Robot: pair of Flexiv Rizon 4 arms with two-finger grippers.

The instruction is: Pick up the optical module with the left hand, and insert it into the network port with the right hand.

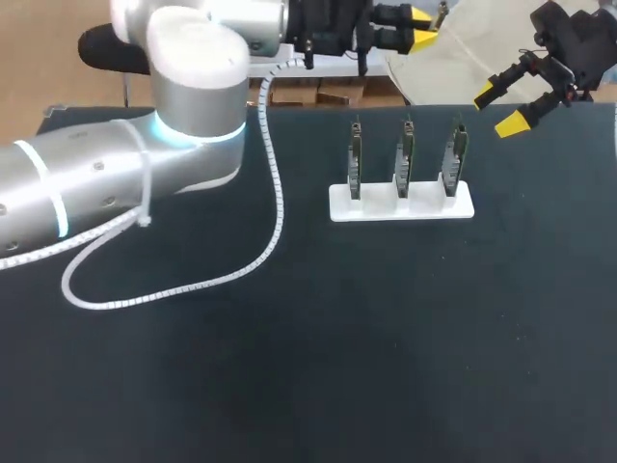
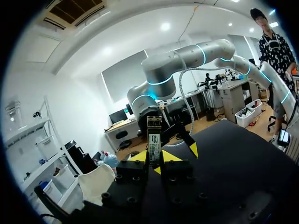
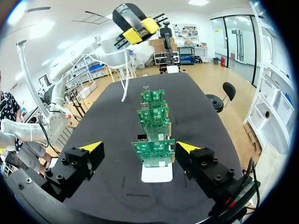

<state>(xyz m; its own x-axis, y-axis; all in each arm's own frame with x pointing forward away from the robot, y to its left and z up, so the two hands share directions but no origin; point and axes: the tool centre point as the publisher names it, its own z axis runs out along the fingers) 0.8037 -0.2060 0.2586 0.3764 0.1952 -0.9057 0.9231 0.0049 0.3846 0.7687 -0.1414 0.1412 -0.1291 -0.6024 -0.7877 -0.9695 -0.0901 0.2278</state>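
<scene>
The optical module (image 2: pixel 154 140), a slim metal stick with a label, stands upright between the yellow tips of my left gripper (image 2: pixel 154 161), which is shut on it. That left gripper (image 1: pixel 421 27) hangs above the table's far edge, behind the boards. Three green circuit boards (image 1: pixel 403 154) stand in a white stand (image 1: pixel 402 203). A small metal network port (image 3: pixel 141 137) sits on the top edge of the nearest board (image 3: pixel 153 153). My right gripper (image 3: pixel 139 149) is open, its fingers well away from the boards, and hovers at the far right (image 1: pixel 501 108).
A white coiled cable (image 1: pixel 260 231) trails from my left arm across the dark table top (image 1: pixel 386 338). The left arm's big elbow (image 1: pixel 193 87) looms over the table's far left.
</scene>
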